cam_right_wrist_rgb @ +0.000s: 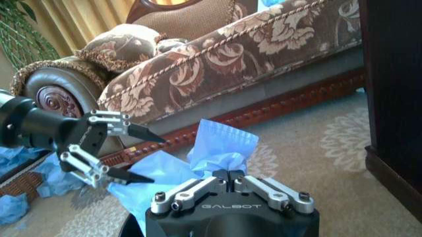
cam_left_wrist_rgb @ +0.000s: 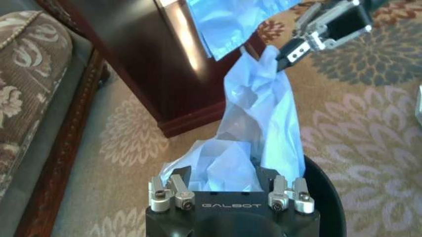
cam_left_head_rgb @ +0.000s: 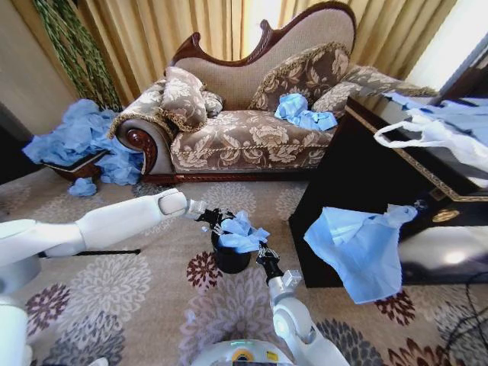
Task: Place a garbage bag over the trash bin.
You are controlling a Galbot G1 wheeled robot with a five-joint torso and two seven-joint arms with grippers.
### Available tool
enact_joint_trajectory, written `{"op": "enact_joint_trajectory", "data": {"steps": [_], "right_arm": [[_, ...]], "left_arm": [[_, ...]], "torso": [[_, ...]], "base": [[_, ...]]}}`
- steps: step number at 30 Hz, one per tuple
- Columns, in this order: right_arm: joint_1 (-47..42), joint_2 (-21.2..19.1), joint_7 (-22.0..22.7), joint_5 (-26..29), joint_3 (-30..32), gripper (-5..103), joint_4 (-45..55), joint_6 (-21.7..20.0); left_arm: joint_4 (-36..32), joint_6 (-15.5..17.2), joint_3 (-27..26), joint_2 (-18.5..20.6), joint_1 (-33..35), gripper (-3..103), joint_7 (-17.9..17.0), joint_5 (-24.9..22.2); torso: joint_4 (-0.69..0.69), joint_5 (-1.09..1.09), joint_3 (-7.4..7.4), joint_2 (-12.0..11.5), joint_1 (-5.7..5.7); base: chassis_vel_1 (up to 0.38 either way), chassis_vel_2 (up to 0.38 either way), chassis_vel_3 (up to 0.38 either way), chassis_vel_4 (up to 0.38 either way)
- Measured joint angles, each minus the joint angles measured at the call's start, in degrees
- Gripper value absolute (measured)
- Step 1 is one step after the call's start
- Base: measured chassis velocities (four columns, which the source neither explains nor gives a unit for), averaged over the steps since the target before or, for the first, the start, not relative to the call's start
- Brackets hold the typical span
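- The bin (cam_left_head_rgb: pixel 230 258) stands on the patterned carpet (cam_left_head_rgb: pixel 137 297), in front of the sofa (cam_left_head_rgb: pixel 244 137) and just off the dark cabinet's (cam_left_head_rgb: pixel 358 198) near corner.
- The bag (cam_left_head_rgb: pixel 240 232) lies crumpled over the bin's rim, bunched on top and stretched between my two end effectors.
- My left end effector (cam_left_head_rgb: pixel 217 221) sits at the sofa-side edge of the rim; its fingers (cam_right_wrist_rgb: pixel 142 134) stand wide apart around the bag's edge, without pinching it.
- My right end effector (cam_left_head_rgb: pixel 263 252) is at the opposite side of the rim, fingers pressed together on a raised fold of the bag.
- A bigger blue bag (cam_left_head_rgb: pixel 362 244) hangs off the cabinet's edge, apart from the bin.
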Motion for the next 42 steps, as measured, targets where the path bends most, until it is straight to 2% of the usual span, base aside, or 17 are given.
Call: {"op": "enact_joint_trajectory", "data": {"steps": [4, 6, 9, 10, 13, 20, 21, 23, 25, 26, 28, 30, 33, 34, 37, 40, 42], "right_arm": [[-0.25, -0.13, -0.09, -0.08, 0.09, 0, 0.00, 0.10], [-0.28, -0.16, -0.15, -0.11, 0.15, 0, -0.18, 0.24], [-0.28, -0.15, -0.17, -0.12, 0.08, 0, -0.23, 0.26], [-0.26, -0.11, -0.18, -0.13, -0.05, 0, -0.14, 0.28], [-0.25, 0.00, -0.17, -0.14, -0.26, 0, 0.10, 0.28], [-0.33, 0.07, -0.13, -0.16, -0.51, 0, 0.69, 0.40], [-0.40, 0.03, -0.12, -0.16, -0.52, 0, 0.92, 0.41], [-0.48, 0.00, -0.12, -0.16, -0.53, 0, 1.06, 0.44], [-0.73, -0.05, -0.12, -0.16, -0.66, 0, 1.39, 0.52], [-0.73, -0.05, -0.12, -0.16, -0.66, 0, 1.39, 0.52], [-0.94, -0.02, -0.12, -0.25, -0.83, 0, 1.59, 0.70], [-1.02, -0.01, -0.12, -0.29, -0.91, 0, 1.67, 0.75], [-1.23, -0.01, -0.14, -0.44, -1.10, 0, 1.76, 0.98], [-1.23, -0.01, -0.14, -0.44, -1.10, 0, 1.76, 0.98], [-1.32, -0.09, -0.16, -0.69, -1.29, 0, 1.87, 1.18], [-1.31, -0.12, -0.13, -0.69, -1.34, 0, 1.88, 1.20], [-1.24, -0.11, -0.03, -0.69, -1.38, 0, 1.87, 1.41]], "left_arm": [[-0.20, 1.31, -0.07, 0.11, -0.54, 68, 1.52, -4.10], [-0.51, 2.67, -0.15, 0.29, -1.18, 77, 2.24, -7.20], [0.07, 2.63, -0.16, -0.21, -1.17, 79, 2.18, -6.68], [0.43, 2.10, -0.17, -0.68, -0.80, 85, 2.22, -4.83], [0.57, 1.27, -0.17, -1.26, 0.00, 88, 2.65, -1.87], [1.99, -0.85, -0.41, -2.58, 0.97, 81, 2.70, 4.42], [2.64, -1.46, -0.68, -2.92, 0.97, 70, 2.54, 5.80], [3.13, -1.85, -0.81, -3.14, 0.99, 70, 2.45, 6.64], [4.47, -2.63, -1.11, -3.70, 1.55, 59, 1.68, 8.65], [4.47, -2.63, -1.11, -3.70, 1.55, 59, 1.68, 8.65], [5.13, -2.75, -1.69, -4.00, 2.75, 43, 0.03, 9.28], [5.24, -2.74, -2.09, -4.05, 3.32, 43, -0.66, 9.58], [4.60, -0.85, -3.73, -3.75, 5.59, 26, -4.46, 9.62], [4.60, -0.85, -3.73, -3.75, 5.59, 26, -4.46, 9.62], [1.67, 4.78, -5.25, -2.09, 8.48, 10, -11.38, 5.42], [0.11, 7.11, -6.03, -1.09, 9.71, 5, -14.18, 2.79], [-3.61, 12.94, -8.49, 0.95, 12.54, 1, -21.43, -4.01]], "torso": [[0.01, 0.00, 0.00, 0.00, 0.00], [0.02, 0.01, 0.00, 0.00, 0.00], [0.02, -0.01, 0.00, 0.00, 0.00], [0.01, 0.00, 0.00, 0.00, 0.00], [0.01, -0.01, 0.00, 0.00, 0.00], [0.01, -0.01, 0.00, 0.00, 0.00], [0.01, 0.00, 0.00, 0.00, 0.00], [0.01, 0.01, 0.00, 0.00, 0.00], [0.01, 0.01, 0.00, 0.00, 0.00], [0.01, 0.01, 0.00, 0.00, 0.00], [0.01, -0.02, 0.00, 0.00, 0.00], [0.01, -0.01, 0.00, 0.00, 0.00], [0.00, -0.01, 0.00, 0.00, 0.00], [0.00, -0.01, 0.00, 0.00, 0.00], [0.01, -0.01, 0.00, 0.00, 0.00], [0.02, -0.01, 0.00, 0.00, 0.00], [0.01, -0.01, 0.00, 0.00, 0.00]], "base": [[0.000, 0.000, 0.000, 0.000], [0.000, 0.000, 0.000, 0.000], [0.000, 0.000, 0.000, 0.000], [0.000, 0.000, 0.000, 0.000], [0.000, 0.000, 0.000, 0.000], [0.000, 0.000, 0.000, 0.000], [0.000, 0.000, 0.000, 0.000], [0.000, 0.000, 0.000, 0.000], [0.000, 0.000, 0.000, 0.000], [0.000, 0.000, 0.000, 0.000], [0.000, 0.000, 0.000, 0.000], [0.000, 0.000, 0.000, 0.000], [0.000, 0.000, 0.000, 0.000], [0.000, 0.000, 0.000, 0.000], [0.000, 0.000, 0.000, 0.000], [0.000, 0.000, 0.000, 0.000], [0.000, 0.000, 0.000, 0.000]]}}
